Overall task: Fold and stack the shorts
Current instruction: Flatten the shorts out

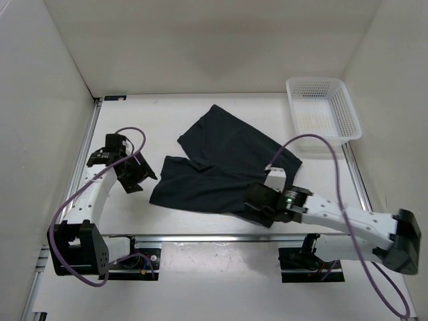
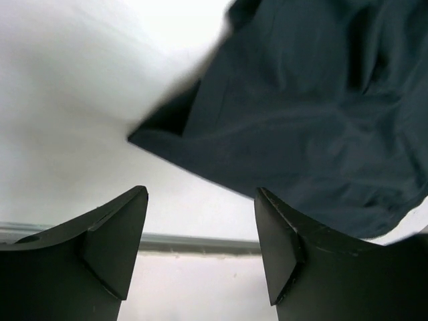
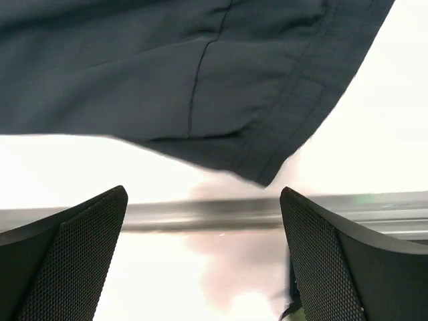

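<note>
From above, dark navy shorts (image 1: 221,164) lie unfolded and wrinkled in the middle of the table (image 1: 167,120), legs splayed. Left wrist: left gripper (image 2: 200,192) spread wide, a shorts corner just ahead. Right wrist: right gripper (image 3: 203,192) spread wide before the stitched hem.

Left arm (image 1: 97,194): white links, black joint housings, black boxy base (image 1: 77,249). Right arm (image 1: 348,219): same white shell, with a black block (image 1: 404,242) at the big joint and a small green light (image 1: 289,196) near the wrist. A thin purple cable (image 1: 309,136) runs along each arm. Left gripper (image 1: 137,175) and right gripper (image 1: 256,206) are both black. Left fingers (image 2: 110,247): smooth matte black wedges, each with a raised ridge. Right fingers (image 3: 67,257): black, with a fine dotted mesh texture on the faces.
</note>
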You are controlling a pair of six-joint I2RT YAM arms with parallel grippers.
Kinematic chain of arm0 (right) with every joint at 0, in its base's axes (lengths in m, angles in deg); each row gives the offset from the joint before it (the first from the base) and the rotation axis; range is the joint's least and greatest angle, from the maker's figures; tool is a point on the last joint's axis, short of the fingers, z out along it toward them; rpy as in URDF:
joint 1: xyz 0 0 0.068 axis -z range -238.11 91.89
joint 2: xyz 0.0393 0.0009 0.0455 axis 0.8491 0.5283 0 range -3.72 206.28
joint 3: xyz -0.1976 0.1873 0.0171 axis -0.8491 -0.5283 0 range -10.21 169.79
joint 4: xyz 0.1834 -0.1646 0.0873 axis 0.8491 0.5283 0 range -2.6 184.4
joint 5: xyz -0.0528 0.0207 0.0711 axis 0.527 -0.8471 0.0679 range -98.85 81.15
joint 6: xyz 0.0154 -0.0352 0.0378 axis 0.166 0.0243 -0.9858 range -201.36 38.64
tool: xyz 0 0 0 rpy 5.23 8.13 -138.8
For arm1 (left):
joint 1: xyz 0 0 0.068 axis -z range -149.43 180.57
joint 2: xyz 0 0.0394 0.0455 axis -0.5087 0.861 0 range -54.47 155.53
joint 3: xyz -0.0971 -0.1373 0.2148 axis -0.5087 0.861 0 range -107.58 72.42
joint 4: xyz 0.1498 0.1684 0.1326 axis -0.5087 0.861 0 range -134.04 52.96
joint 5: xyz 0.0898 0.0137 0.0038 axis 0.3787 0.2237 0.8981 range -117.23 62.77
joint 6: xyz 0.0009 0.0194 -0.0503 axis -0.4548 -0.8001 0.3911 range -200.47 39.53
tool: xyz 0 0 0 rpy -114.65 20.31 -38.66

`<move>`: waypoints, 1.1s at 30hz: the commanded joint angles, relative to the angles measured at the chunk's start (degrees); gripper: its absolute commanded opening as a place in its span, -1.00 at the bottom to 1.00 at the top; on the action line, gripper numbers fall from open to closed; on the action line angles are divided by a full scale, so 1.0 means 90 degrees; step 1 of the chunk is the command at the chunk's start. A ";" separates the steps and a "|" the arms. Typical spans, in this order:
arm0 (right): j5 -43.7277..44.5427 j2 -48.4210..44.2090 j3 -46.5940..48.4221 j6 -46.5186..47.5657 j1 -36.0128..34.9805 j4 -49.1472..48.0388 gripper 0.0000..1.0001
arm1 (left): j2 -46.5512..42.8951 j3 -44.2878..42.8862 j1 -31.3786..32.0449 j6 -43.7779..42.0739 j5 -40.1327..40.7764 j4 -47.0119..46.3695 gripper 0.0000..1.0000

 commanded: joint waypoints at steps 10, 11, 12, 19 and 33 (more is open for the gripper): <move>-0.0790 -0.1829 -0.0640 -0.1456 0.0279 -0.0365 0.94 | 0.1354 0.1009 0.1120 0.1546 0.0305 -0.0960 0.53; -0.0587 -0.1509 -0.0562 -0.1358 0.0279 -0.0423 0.94 | 0.1522 0.0951 0.1285 0.1547 0.0305 -0.1038 0.49; -0.0450 -0.1322 -0.0368 -0.1280 0.0279 -0.0423 0.94 | 0.1678 0.0883 0.1345 0.1547 0.0392 -0.1097 0.45; -0.0662 0.0648 -0.0024 -0.0470 0.1352 -0.1252 0.64 | 0.2587 0.0053 0.1560 0.1381 0.0832 -0.1156 -0.79; -0.1073 0.1686 0.0279 0.1288 0.4878 -0.2131 0.65 | 0.2784 -0.0504 0.1560 0.1030 0.0842 -0.1098 -0.79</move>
